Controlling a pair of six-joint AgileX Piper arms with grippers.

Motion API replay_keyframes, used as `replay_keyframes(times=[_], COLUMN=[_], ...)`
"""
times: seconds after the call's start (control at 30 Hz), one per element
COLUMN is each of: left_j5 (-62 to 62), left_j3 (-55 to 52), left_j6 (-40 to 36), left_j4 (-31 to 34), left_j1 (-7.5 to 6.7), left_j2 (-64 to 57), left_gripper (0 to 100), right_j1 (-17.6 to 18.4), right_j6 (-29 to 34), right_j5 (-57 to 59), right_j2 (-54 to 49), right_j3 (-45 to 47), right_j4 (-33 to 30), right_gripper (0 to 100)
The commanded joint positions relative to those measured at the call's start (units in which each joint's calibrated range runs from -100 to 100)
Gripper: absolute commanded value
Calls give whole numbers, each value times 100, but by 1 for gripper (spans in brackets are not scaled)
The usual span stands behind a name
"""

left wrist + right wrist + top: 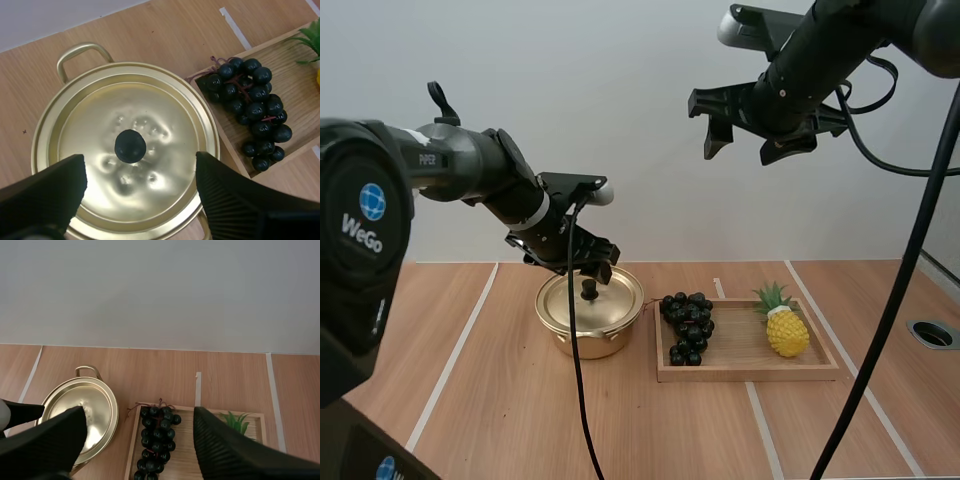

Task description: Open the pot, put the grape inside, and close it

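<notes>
Hovering over the pot [588, 325] with the left jaws spread wide, one finger either side of the black knob [130, 146], touching nothing. Seeing the golden lid [165, 110] seated flush on the pot, so judging the opening not yet begun. Holding the right jaws open too, high above the wooden tray [750, 372], well clear of everything. Finding the grapes [688, 325] at the pot end of the tray, near a toy pineapple [786, 330], with the tray just beside the pot on the surface [470, 400].

Judging the knob the weak point: small, round and smooth, likely to slip out of a pinch closed off-centre or too high. Risking a lid dropped back or tipped on its rim through a lift begun before a firm hold. Risking also a shove to the light pot from too deep a descent, pressing fingertips onto the dimpled lid and sliding everything towards the tray. Minding the narrow gap between pot and tray, given the chance of knocking the bunch with a lid swung that way. Needing a bare patch of surface for the lid, away from the grapes' path.
</notes>
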State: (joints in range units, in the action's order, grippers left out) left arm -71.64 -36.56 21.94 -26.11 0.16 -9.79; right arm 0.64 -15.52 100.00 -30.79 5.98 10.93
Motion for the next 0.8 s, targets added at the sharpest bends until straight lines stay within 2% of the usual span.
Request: replay_keyframes(times=[0.0,0.37,0.53,0.77], left_j5=[348,2159,2390,2312], left_j3=[-129,-435,-435,-435], left_j6=[20,164,240,735], left_j4=[-104,-108,-133,-681], left_j1=[-13,-13,-16,-13], left_j2=[189,355,394,407], left_gripper=[100,100,100,100], right_j1=[3,3,3,3], right_j6=[-66,-96,-96,-96], right_j5=[0,0,0,0], right_j2=[-23,-23,-23,-23], right_j3=[39,30,30,30], right_j4=[31,31,31,31], right_gripper=[100,100,100,100])
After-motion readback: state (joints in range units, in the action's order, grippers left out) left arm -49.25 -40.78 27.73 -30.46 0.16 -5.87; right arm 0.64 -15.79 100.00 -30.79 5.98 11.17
